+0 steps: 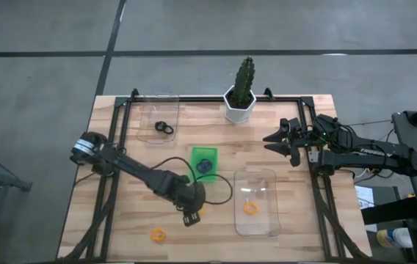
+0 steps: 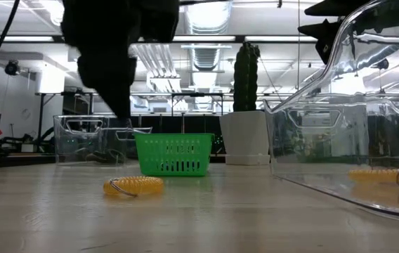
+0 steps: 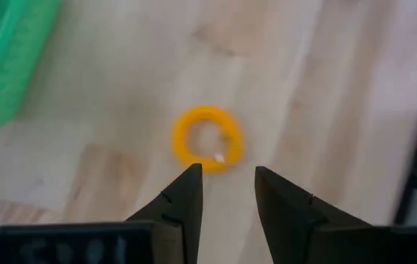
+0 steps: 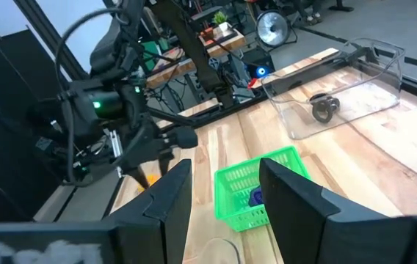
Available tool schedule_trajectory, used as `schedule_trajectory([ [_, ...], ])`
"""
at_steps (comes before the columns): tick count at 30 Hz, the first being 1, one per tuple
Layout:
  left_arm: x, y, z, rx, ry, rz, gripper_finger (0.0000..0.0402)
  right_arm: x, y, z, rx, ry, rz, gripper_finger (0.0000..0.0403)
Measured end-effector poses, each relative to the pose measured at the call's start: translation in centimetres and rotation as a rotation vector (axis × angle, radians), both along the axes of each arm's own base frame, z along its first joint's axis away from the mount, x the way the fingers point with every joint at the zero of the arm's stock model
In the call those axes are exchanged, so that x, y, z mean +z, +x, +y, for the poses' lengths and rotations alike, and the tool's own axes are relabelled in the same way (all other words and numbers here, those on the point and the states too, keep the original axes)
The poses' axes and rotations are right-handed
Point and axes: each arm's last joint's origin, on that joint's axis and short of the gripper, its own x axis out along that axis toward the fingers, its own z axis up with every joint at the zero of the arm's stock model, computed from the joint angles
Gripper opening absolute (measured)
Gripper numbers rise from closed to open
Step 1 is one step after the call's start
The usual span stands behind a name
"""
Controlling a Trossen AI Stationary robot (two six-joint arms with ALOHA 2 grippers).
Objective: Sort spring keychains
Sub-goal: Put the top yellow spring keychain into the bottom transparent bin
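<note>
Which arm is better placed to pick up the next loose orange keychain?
The left. Its gripper hovers open right over an orange keychain on the table; the right gripper waits at the far right edge.

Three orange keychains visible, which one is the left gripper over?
The orange keychain just ahead of the open left gripper, loose on bare wood. Another orange one lies farther toward the table's front edge; the third sits inside the clear bin.

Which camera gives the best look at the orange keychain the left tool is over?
The left wrist view: the orange keychain lies whole on bare wood just ahead of the open left tool. The high view mostly hides it beneath that tool. The right wrist view shows only a sliver; in the low view I can't tell which it is.
</note>
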Motion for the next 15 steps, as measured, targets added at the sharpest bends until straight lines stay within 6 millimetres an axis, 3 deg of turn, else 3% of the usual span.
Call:
schedule_trajectory([
  [8,-2.2,-0.2,-0.2,0.098,0.013,-0.068,0.0117,0.0,0.0,0.0,-0.001,0.005,0.0,0.0155],
  [15,-2.6,-0.3,0.0,0.158,0.012,-0.068,0.0117,0.0,0.0,0.0,-0.004,0.033,0.002,0.0155],
])
